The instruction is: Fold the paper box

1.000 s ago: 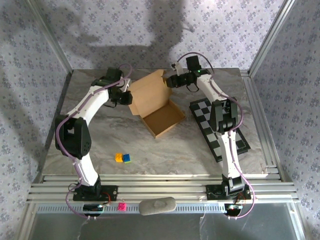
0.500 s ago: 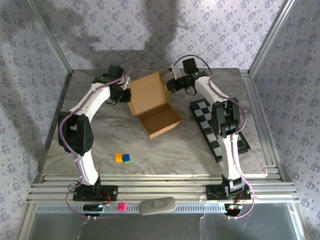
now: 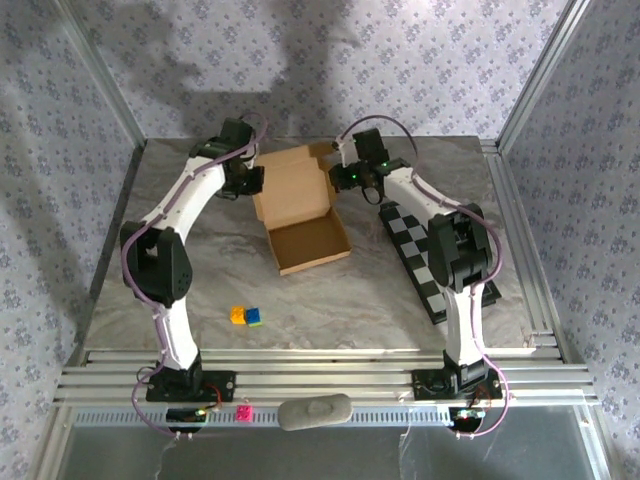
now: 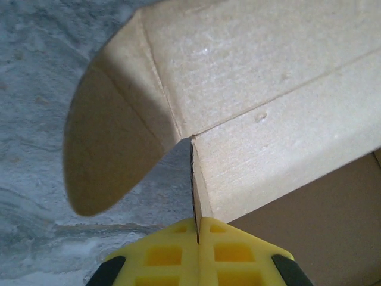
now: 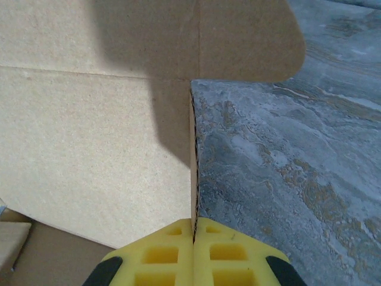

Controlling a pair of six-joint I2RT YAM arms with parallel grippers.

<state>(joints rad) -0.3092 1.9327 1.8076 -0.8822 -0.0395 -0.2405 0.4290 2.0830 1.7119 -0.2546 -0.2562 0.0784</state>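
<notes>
The tan paper box (image 3: 300, 205) lies open in the middle of the marble table, its tray toward me and its lid raised behind it. My left gripper (image 3: 252, 181) is at the lid's left edge and is shut on the thin side flap there (image 4: 196, 179). My right gripper (image 3: 346, 176) is at the lid's right edge, shut on the side flap on that side (image 5: 193, 173). In both wrist views the yellow fingers (image 4: 161, 253) (image 5: 232, 253) pinch the cardboard edge-on. A rounded tab (image 4: 113, 149) curls out on the left.
A black-and-white checkerboard (image 3: 435, 260) lies to the right of the box, under my right arm. Two small blocks, one yellow (image 3: 238, 314) and one blue-green (image 3: 254, 317), sit near the front. Aluminium rails frame the table's sides and near edge.
Both grippers have shut on the lid's side flaps. The box has turned and slid left, now squarer to the table's edges, and both arms have moved with it.
</notes>
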